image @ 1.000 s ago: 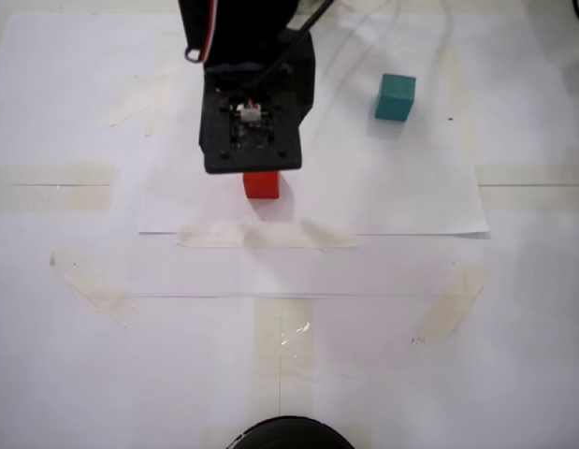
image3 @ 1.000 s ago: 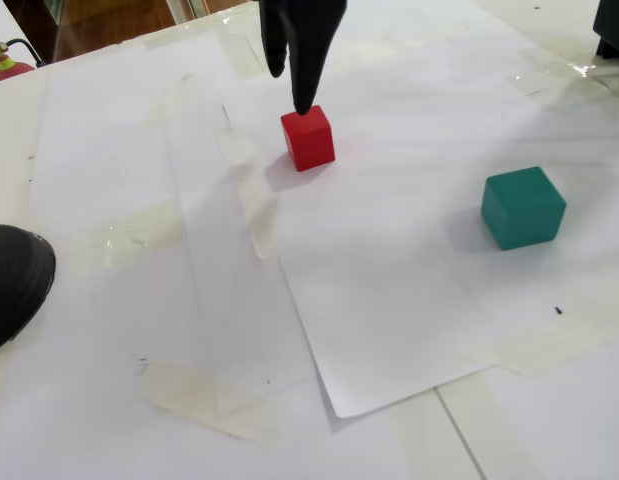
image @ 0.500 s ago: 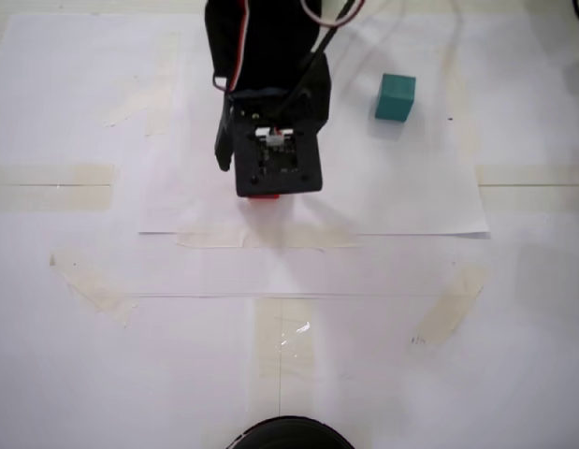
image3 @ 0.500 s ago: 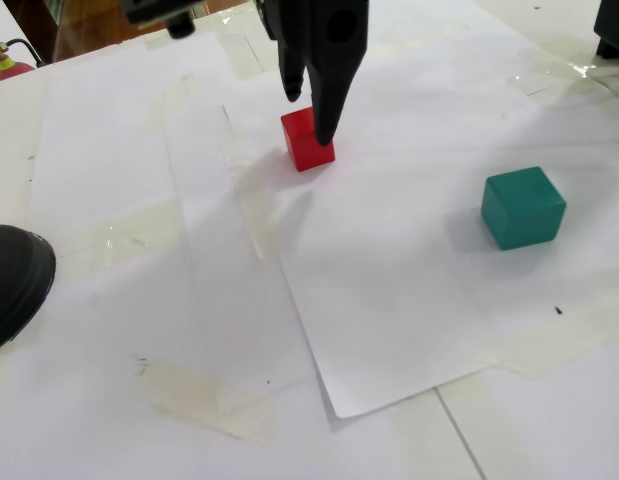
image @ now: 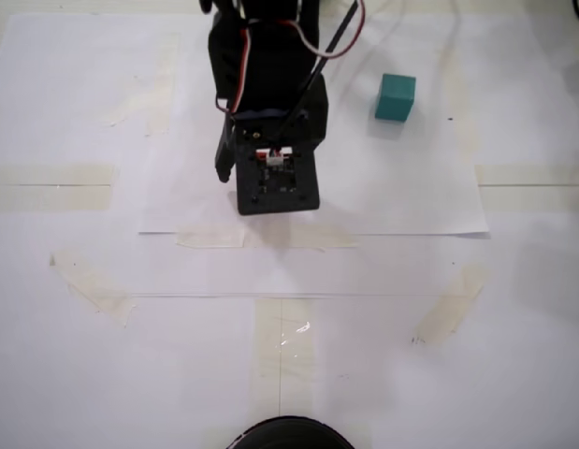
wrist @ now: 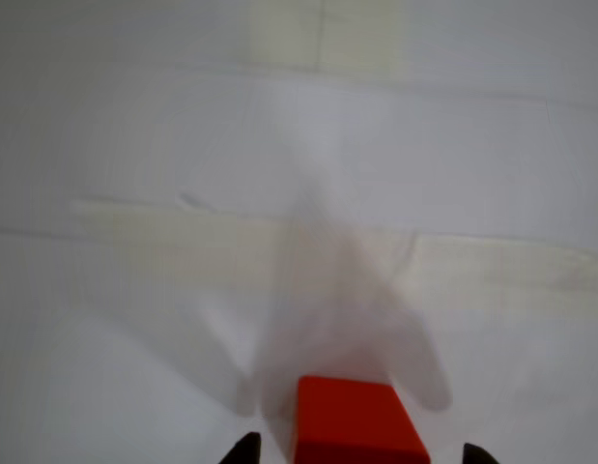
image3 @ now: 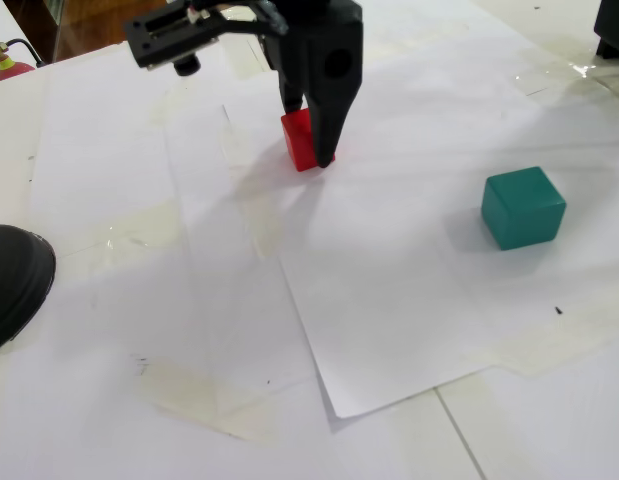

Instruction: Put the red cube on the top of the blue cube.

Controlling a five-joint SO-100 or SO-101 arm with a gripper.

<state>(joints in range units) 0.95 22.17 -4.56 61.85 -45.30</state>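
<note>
in a fixed view the hand (image3: pixel 311 135) sits in the upper middle of the frame, lowered onto the paper-covered tabletop (image3: pixel 409 330), its two black fingers straddling the red cube (image3: pixel 301 143). one finger stands at the cube's far side and the other at its near right side. the wrist view shows the red cube (wrist: pixel 356 423) at the bottom centre, between the two dark fingertips (wrist: pixel 242 450) that peek in at the bottom edge, with a visible gap on each side, so the hand is spread apart and not yet gripping. in the other fixed view, looking down from above, the arm's black body hides the red cube completely in the upper centre of the frame. the blue cube (image3: pixel 522 207) rests on the white paper at the right of the frame, well apart from the hand; from above the blue cube (image: pixel 396 96) lies to the upper right. strips of tape (image: pixel 51 186) hold the sheets down.
</note>
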